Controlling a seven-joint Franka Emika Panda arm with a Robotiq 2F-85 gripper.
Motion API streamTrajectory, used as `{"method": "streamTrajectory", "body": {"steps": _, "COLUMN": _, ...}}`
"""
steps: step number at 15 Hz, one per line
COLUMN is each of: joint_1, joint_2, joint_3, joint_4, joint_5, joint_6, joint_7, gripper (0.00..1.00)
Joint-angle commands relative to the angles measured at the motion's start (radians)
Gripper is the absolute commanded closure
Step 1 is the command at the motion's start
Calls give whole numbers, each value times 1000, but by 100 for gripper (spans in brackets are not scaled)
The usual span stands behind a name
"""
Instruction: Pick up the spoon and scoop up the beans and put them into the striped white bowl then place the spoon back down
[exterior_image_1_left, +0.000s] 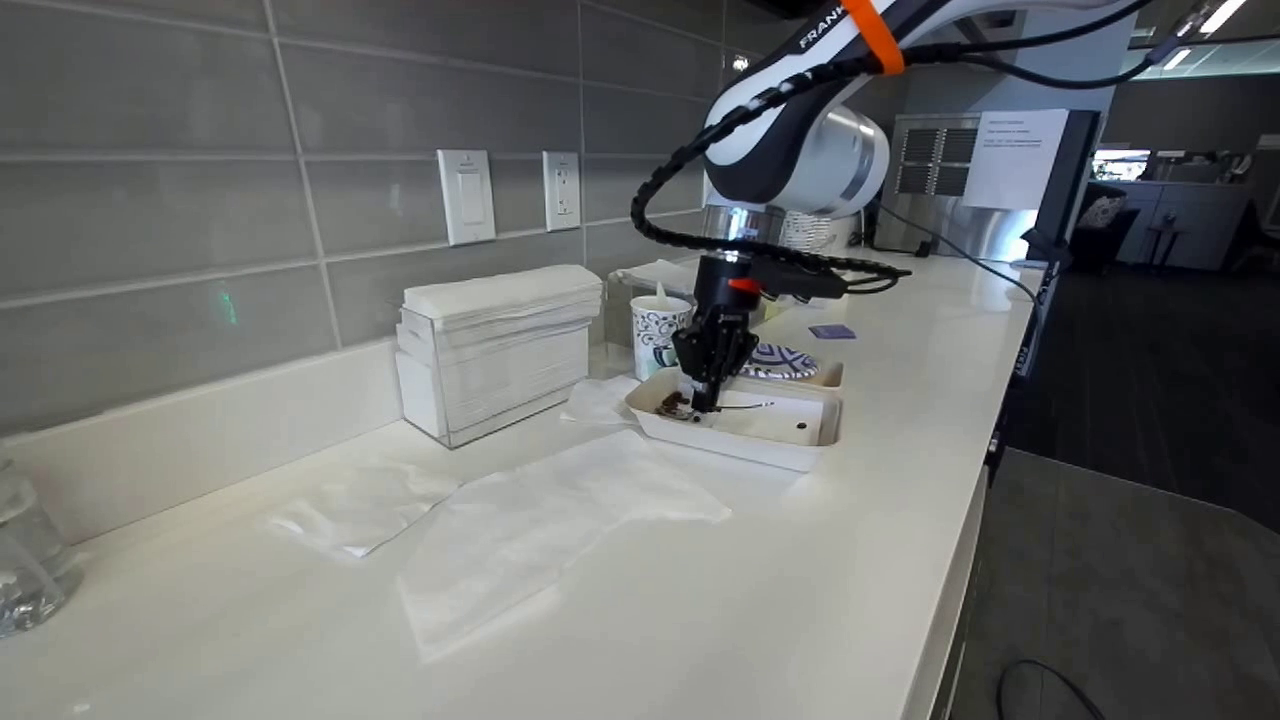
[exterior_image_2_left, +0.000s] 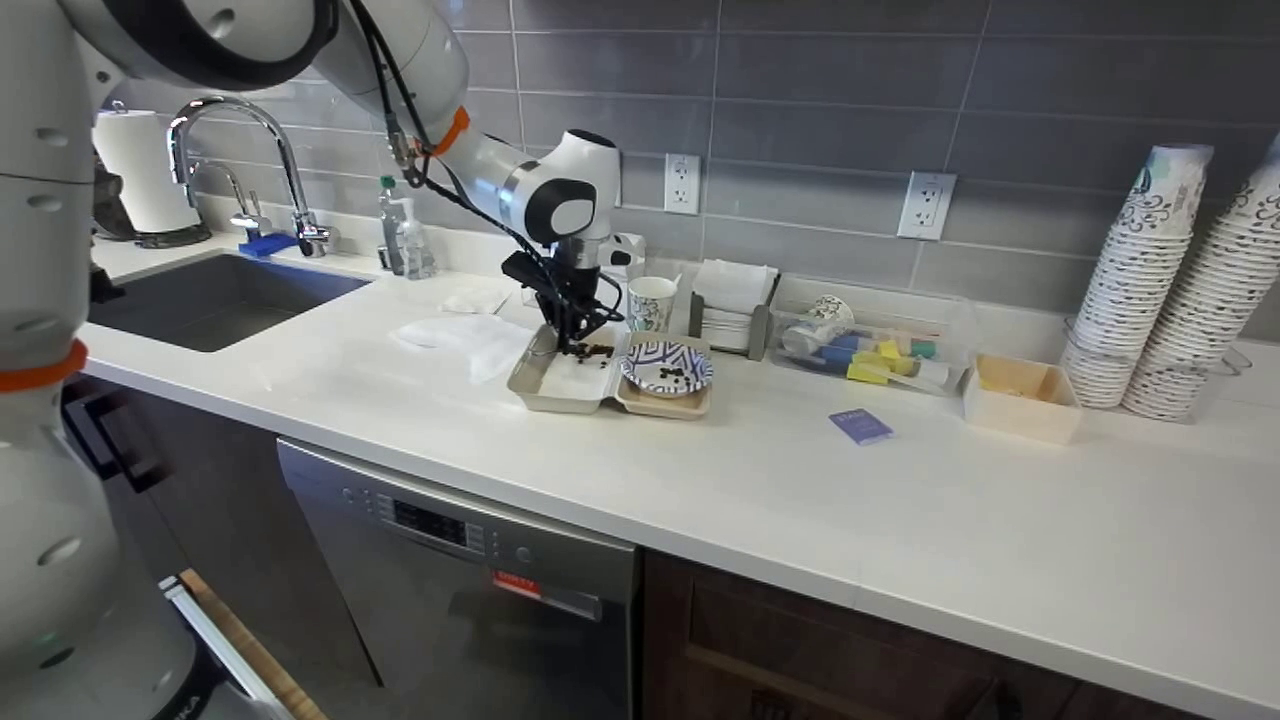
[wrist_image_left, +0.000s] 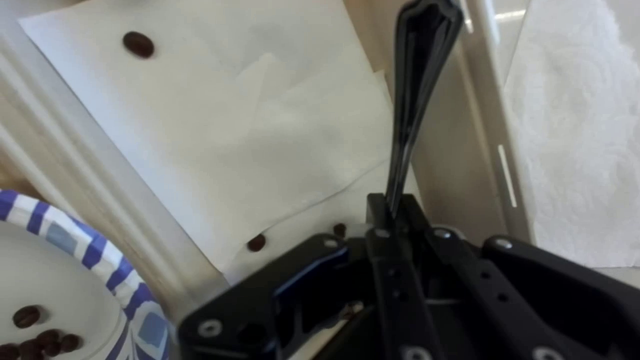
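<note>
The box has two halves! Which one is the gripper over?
The paper-lined half: the gripper is over it, holding the spoon. The other half has no paper lining showing; it has the striped bowl instead.

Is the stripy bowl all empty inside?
No, the wrist view shows several dark brown beans lying in the striped white bowl.

We're in a kitchen: sink (exterior_image_2_left: 215, 310) and faucet (exterior_image_2_left: 296, 190), dishwasher (exterior_image_2_left: 470, 610) under the counter (exterior_image_2_left: 800, 480), paper-towel roll (exterior_image_2_left: 148, 170), stacked cups (exterior_image_2_left: 1150, 270), tiled wall (exterior_image_2_left: 830, 110).
</note>
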Motion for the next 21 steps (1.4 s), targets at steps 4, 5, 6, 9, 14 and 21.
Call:
{"method": "streamTrajectory", "body": {"steps": 4, "joint_1": -28, "joint_2": 34, "joint_3": 19, "joint_4": 52, "joint_5": 54, "joint_6": -61, "joint_7": -52, "gripper": 98}}
{"method": "streamTrajectory", "body": {"steps": 5, "joint_1": -29, "joint_2": 29, "joint_3": 22, "joint_4": 51, "joint_5": 56, "joint_6": -75, "joint_7": -59, "gripper": 98}}
{"method": "streamTrajectory", "body": {"steps": 6, "joint_1": -27, "joint_2": 26, "joint_3": 22, "joint_4": 49, "joint_5": 56, "joint_6": -88, "joint_7": -60, "gripper": 98}}
{"method": "streamTrajectory", "body": {"steps": 9, "joint_1": -27, "joint_2": 23, "joint_3": 26, "joint_4": 54, "joint_5": 61, "joint_6": -136, "joint_7": -67, "gripper": 98}}
{"method": "streamTrajectory", "body": {"steps": 14, "joint_1": -27, "joint_2": 44, "joint_3": 19, "joint_4": 77, "joint_5": 59, "joint_6": -149, "joint_7": -56, "gripper": 98}}
{"method": "streamTrajectory", "body": {"steps": 21, "joint_1": -41, "joint_2": 67, "joint_3": 15, "joint_4": 105, "joint_5": 64, "joint_6": -143, "joint_7": -54, "gripper": 98}}
